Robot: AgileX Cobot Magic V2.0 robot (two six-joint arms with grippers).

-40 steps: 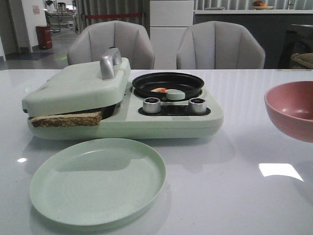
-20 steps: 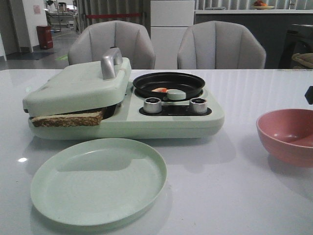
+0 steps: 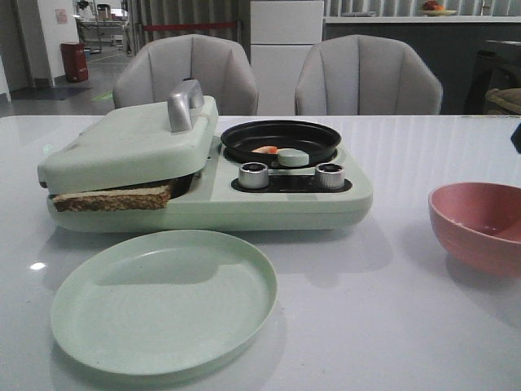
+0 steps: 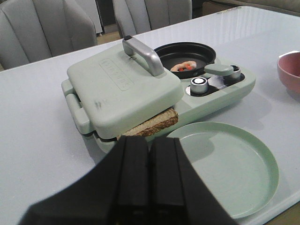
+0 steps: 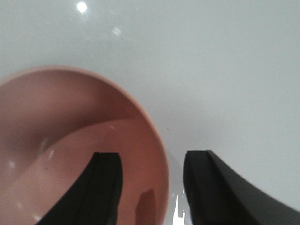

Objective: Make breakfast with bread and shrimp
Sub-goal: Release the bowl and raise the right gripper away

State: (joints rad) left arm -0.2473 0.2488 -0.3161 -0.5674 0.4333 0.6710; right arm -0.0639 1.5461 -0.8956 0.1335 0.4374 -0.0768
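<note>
White tabletop (image 3: 391,326) carries everything. Bread (image 3: 110,198) pokes out from under the closed lid of the breakfast maker (image 3: 203,175), and the shrimp (image 3: 264,150) lies in its black pan (image 3: 280,140). My left gripper (image 4: 149,173) is pressed closed, empty. My right gripper (image 5: 150,183) stands apart straddling the pink bowl's (image 5: 70,154) rim.
</note>
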